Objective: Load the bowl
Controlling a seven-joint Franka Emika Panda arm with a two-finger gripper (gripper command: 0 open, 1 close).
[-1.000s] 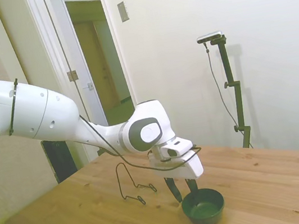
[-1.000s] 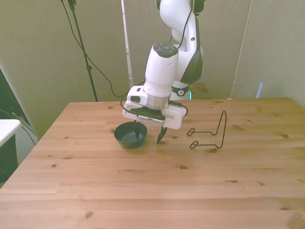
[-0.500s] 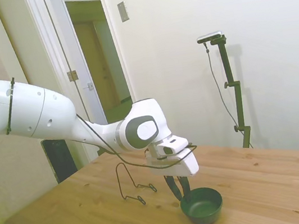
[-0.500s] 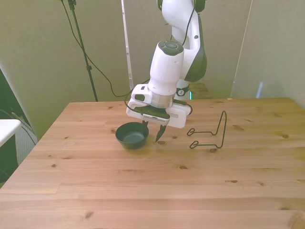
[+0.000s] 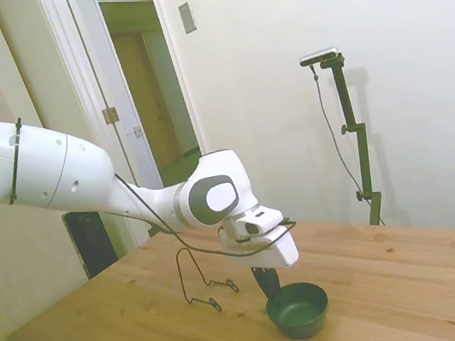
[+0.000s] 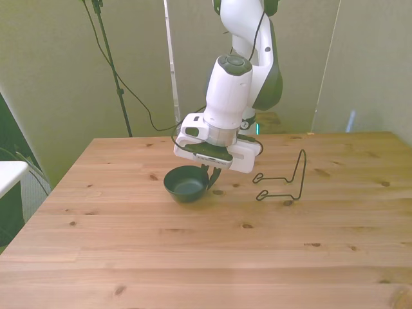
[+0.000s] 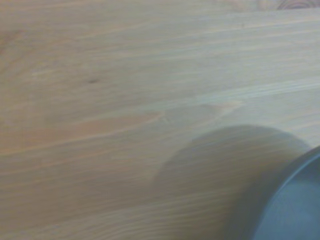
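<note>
A white robot gripper (image 6: 209,182) pinches the rim of a dark green bowl (image 6: 186,185), apparently closed on it, on the wooden table (image 6: 193,257). A wire rack (image 6: 283,180) stands nearby, toward the front view's right. A firm, level lift should prevent slipping.

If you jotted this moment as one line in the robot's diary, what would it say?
task: load bowl | hand: shut on rim of bowl | bowl: upright, empty | wire rack: on table, apart from bowl, nothing in it

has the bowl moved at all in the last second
Yes. In the front view the bowl has shifted toward the view's right, closer to the wire rack, which has stayed put.
</note>
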